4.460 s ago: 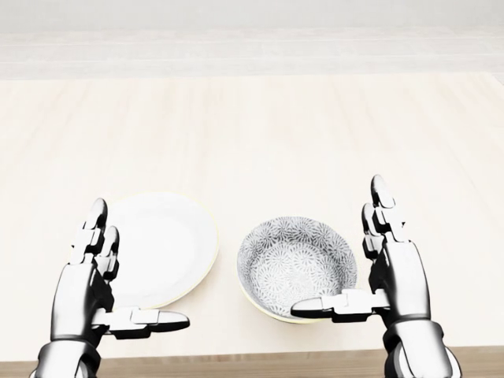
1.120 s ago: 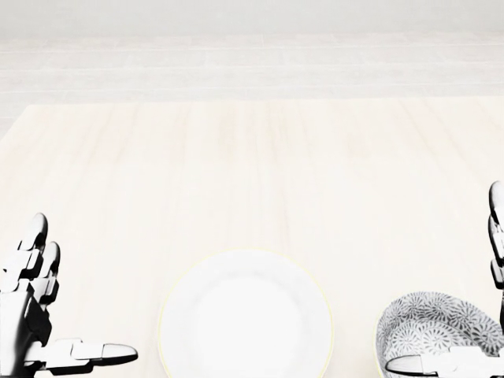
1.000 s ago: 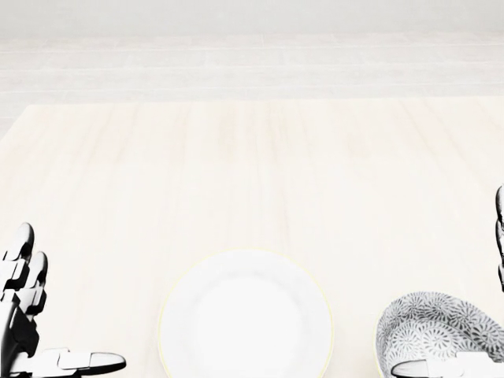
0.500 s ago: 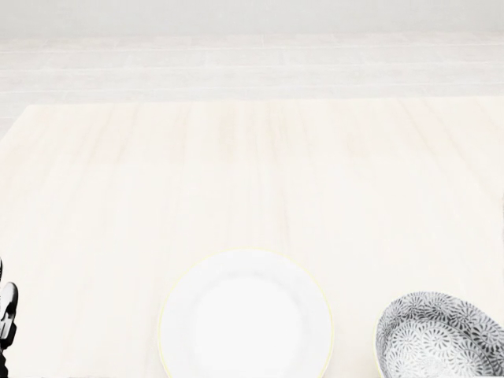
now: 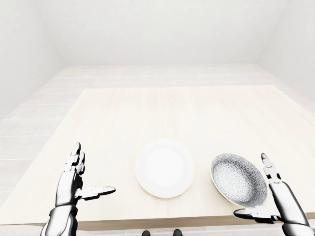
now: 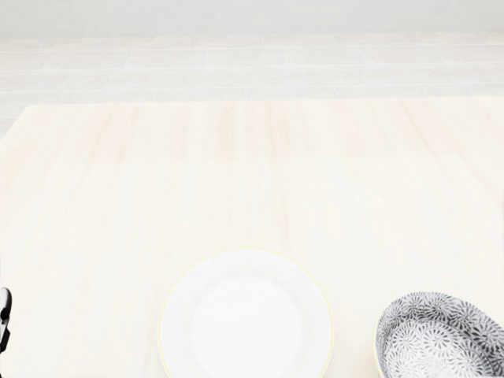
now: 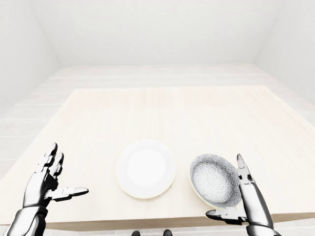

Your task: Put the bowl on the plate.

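White plate (image 5: 165,168) sits near the bottom edge of the pale wooden table (image 5: 172,108), roughly centre in the left-eye view. The grey-and-white patterned bowl (image 5: 238,179) is on the tabletop just to the plate's right, with a small gap of bare wood between them, so it's beside the plate and not on it.

Left hand (image 5: 74,181) is off to the left of the plate, well apart from it. It's spread wide and holding nothing: fingers pointing up, thumb sticking out sideways toward the plate.

Right hand (image 7: 247,196) is right up against the bowl's right side. Its fingers are straight and open and its thumb is stretched out leftward below the bowl's near rim. It isn't wrapped around anything. I honestly can't tell whether it's touching the rim or just next to it.

The head view only catches the plate at bottom centre and the bowl cut off at bottom right, plus a sliver of the left hand at the left edge.
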Available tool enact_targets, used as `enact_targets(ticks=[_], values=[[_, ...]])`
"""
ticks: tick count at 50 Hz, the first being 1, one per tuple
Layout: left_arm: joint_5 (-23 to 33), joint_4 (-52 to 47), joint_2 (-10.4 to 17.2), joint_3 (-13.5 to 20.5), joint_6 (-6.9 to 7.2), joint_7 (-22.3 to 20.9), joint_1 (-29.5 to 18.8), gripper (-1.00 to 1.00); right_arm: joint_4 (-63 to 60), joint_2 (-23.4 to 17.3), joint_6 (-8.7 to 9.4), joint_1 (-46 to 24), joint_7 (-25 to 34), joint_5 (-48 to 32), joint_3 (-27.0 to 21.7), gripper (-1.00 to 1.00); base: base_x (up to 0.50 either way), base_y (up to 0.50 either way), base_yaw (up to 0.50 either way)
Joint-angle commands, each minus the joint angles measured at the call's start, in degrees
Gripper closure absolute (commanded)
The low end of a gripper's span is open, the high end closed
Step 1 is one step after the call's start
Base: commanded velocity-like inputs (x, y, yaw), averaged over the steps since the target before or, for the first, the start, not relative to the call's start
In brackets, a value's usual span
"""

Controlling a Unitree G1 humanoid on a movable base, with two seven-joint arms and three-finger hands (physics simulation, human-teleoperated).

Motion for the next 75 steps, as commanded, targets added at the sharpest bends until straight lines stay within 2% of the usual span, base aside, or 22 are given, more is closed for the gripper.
enact_targets(ticks=[1,4,6,14,15,20,28,41,44,50,58,67,75], values=[[0.3,0.4,0.2,0.4,-0.41,-0.4,-0.2,-1.00,-1.6,2.9,-1.97,0.9,3.2,-4.7,-0.4,-1.00,0.00,0.00,0.00],[0.1,0.0,0.1,0.5,-0.08,-0.6,-0.1,-1.00,-2.0,3.1,-2.13,0.7,3.4,-5.5,-0.4,-1.00,0.00,0.00,0.00],[0.3,0.1,0.2,0.6,-0.38,-0.6,-0.1,-1.00,-2.2,3.2,-2.04,0.3,3.5,-6.1,-0.2,-1.00,0.00,0.00,0.00],[0.6,0.0,0.0,0.6,-0.35,-0.7,0.0,-1.00,-1.4,2.9,-3.97,0.7,2.9,-10.2,1.4,-1.00,0.00,0.00,0.00],[0.5,-0.1,0.1,0.6,-0.29,-0.8,0.0,-1.00,-1.6,3.2,-3.70,0.6,3.0,-10.1,1.5,-1.00,0.00,0.00,0.00],[0.6,-0.7,0.4,0.9,0.80,-0.6,-0.7,-1.00,-1.6,3.1,-3.89,0.9,3.0,-11.2,1.7,-1.00,0.00,0.00,0.00],[0.8,-0.2,0.3,0.7,0.22,-0.6,-0.6,-1.00,-0.7,2.7,-5.09,1.3,2.4,-14.3,2.7,-1.00,0.00,0.00,0.00],[1.5,0.1,0.6,-0.1,0.43,-0.2,-1.3,-1.00,-0.7,2.2,-5.33,1.2,2.3,-17.4,3.7,-1.00,0.00,0.00,0.00],[1.3,-0.4,0.8,-0.1,1.15,0.0,-1.6,-1.00,-0.9,2.2,-4.96,0.9,2.3,-18.1,4.1,-1.00,0.00,0.00,0.00],[1.4,0.1,0.8,-0.2,0.63,0.1,-1.5,-1.00,-0.9,1.9,-5.44,1.2,1.4,-19.7,4.5,-1.00,0.00,0.00,0.00],[1.5,0.0,1.0,-0.4,1.04,0.3,-1.8,-1.00,-1.5,0.5,-6.89,0.8,0.6,-25.1,5.8,-1.00,0.00,0.00,0.00],[1.2,-0.7,1.3,-0.2,1.76,0.4,-2.1,-1.00,-0.1,-0.1,-7.02,1.1,-0.4,-27.8,6.7,-1.00,0.00,0.00,0.00],[1.5,-0.6,1.4,-0.5,1.74,0.4,-2.3,-1.00,0.8,-0.4,-7.02,1.0,-0.7,-28.7,7.7,-1.00,0.00,0.00,0.00]])
